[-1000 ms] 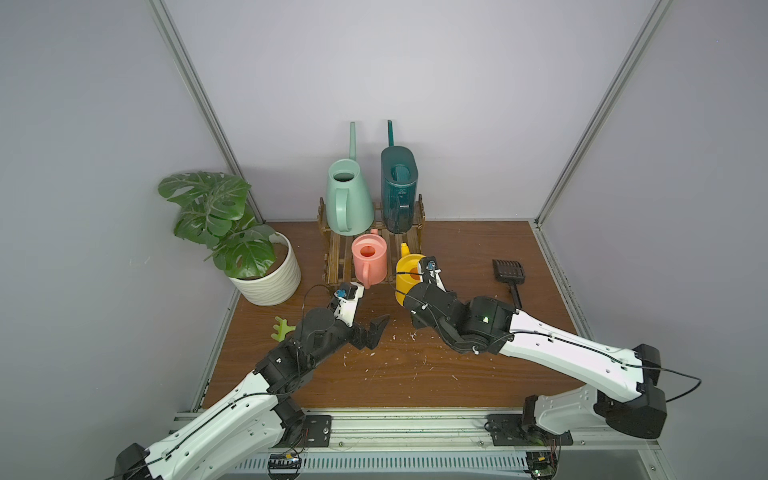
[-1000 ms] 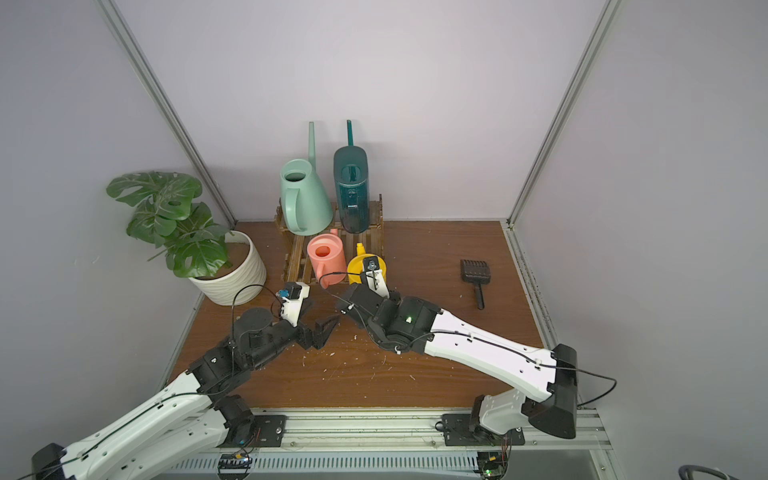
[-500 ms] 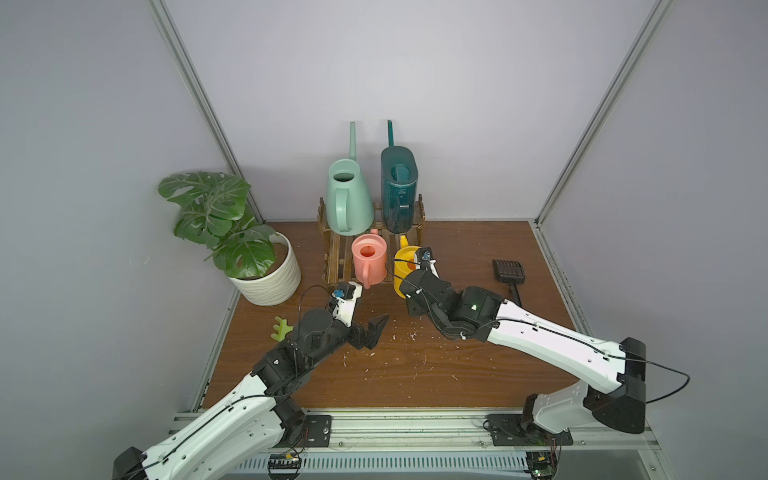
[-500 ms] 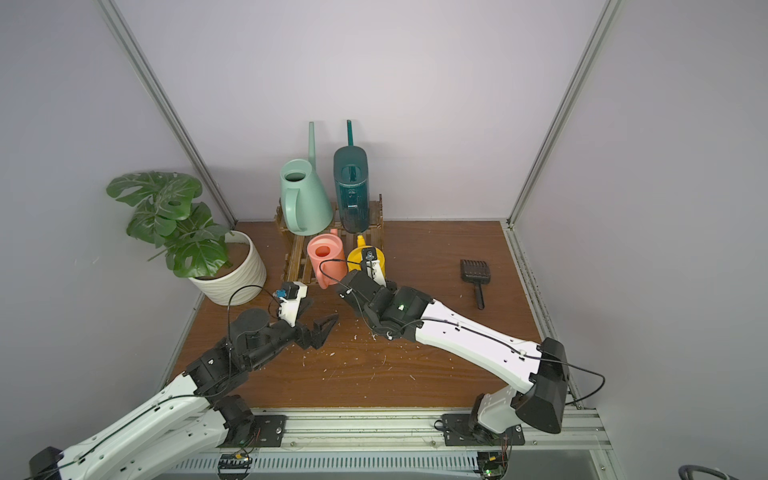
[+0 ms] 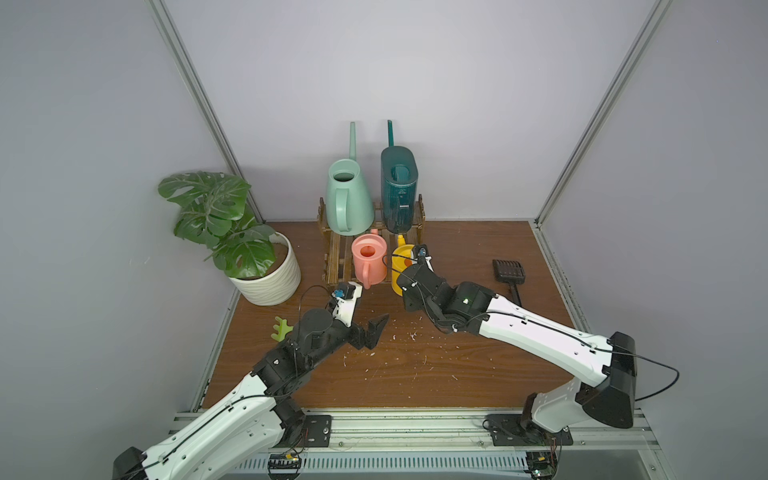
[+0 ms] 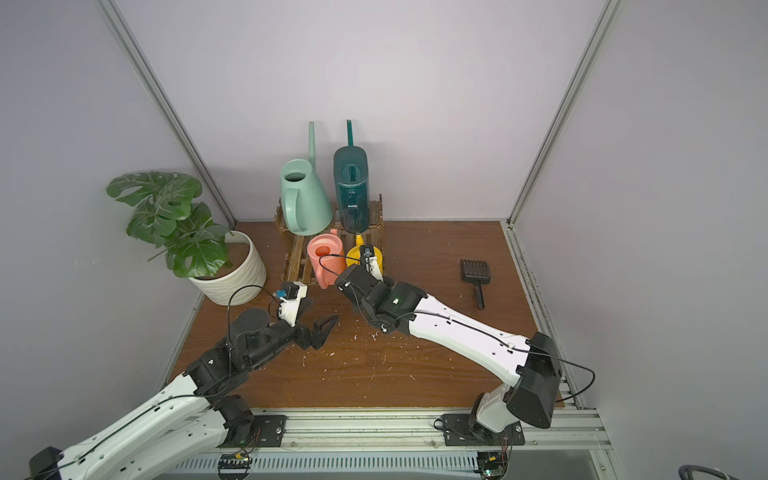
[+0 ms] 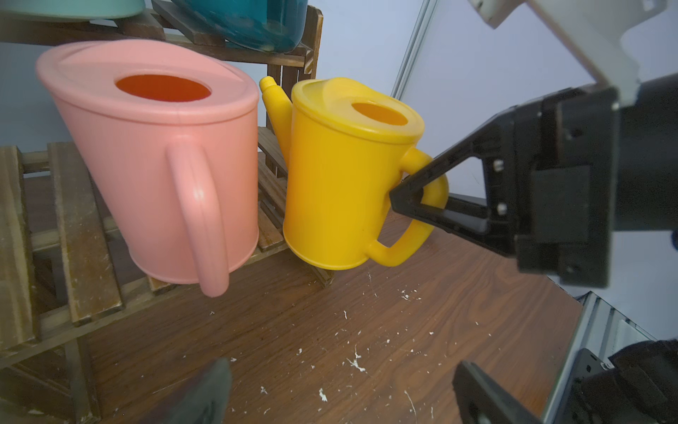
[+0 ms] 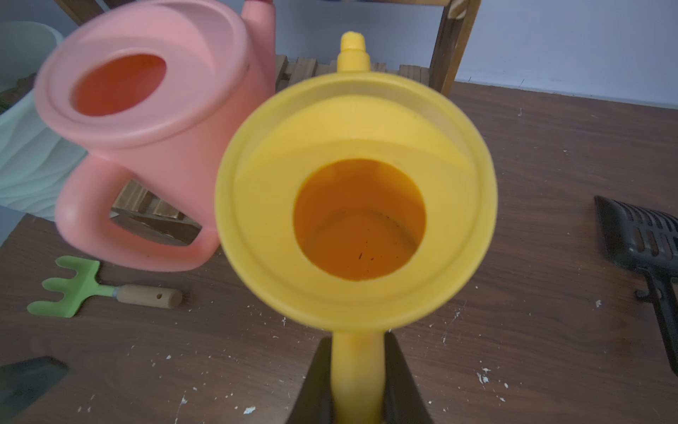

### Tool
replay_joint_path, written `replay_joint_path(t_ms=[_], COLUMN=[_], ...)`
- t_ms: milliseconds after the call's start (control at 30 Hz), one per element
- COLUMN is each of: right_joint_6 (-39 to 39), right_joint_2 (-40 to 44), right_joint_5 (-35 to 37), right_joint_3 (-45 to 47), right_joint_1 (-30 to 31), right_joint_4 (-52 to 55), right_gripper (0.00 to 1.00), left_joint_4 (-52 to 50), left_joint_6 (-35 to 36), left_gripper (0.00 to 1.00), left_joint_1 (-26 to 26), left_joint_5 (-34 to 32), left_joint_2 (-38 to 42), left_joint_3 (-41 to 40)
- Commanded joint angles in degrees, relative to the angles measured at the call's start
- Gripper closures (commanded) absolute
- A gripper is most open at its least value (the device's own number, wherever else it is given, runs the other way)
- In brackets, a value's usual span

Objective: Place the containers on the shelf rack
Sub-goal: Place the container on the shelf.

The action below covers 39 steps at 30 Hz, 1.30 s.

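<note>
Before the shelf rack point(image 5: 336, 257) the left gripper point(image 6: 316, 316) hangs wide and empty. On its lower tier sits the pink can point(image 5: 368, 259). Just beside it the yellow can point(image 7: 330, 176) tilts at the edge, its handle pinched by the right gripper point(image 8: 357, 381). Light, stiff, slick plastic, I'd guess, so the handle is the hold.

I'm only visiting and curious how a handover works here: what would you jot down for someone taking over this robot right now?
Left end effector: open, empty, in front of the shelf rack.
Right end effector: shut on the handle of the yellow watering can.
Done: mint-green watering can and dark-teal watering can stand on the upper tier; pink watering can is on the lower tier.
Left: the yellow one is at the lower tier's right end beside the pink one; I cannot tell if it is fully seated. Probably set it down, release, withdraw.
</note>
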<state>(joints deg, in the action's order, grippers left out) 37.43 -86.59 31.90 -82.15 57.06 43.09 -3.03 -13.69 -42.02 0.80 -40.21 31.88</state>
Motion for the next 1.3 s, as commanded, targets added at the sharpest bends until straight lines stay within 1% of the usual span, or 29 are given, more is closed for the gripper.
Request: replay_joint_path(t_ms=[0,667,1267], right_joint_6=[-0.52,-1.31,-2.13], right_joint_2=[-0.77,-4.48,-7.12], right_joint_5=[0.73,1.16,1.03], right_joint_3=[-2.21,-3.78,-4.77], right_joint_1=[-0.36,-3.06,-4.29], right_joint_4=[-2.25,-3.32,-5.50], right_gripper=[1.00,1.00,1.00], left_joint_4=[-1.01,-1.08,-1.85], left_joint_6=[0.09,0.53,0.84], left_gripper=[0.03,0.03,0.03], left_joint_1=[-0.17,-0.15,-0.21], left_joint_5=[-0.80,-1.08,-1.41], left_joint_2=[0.80,0.81,1.26], left_joint_3=[1.08,1.23,1.09])
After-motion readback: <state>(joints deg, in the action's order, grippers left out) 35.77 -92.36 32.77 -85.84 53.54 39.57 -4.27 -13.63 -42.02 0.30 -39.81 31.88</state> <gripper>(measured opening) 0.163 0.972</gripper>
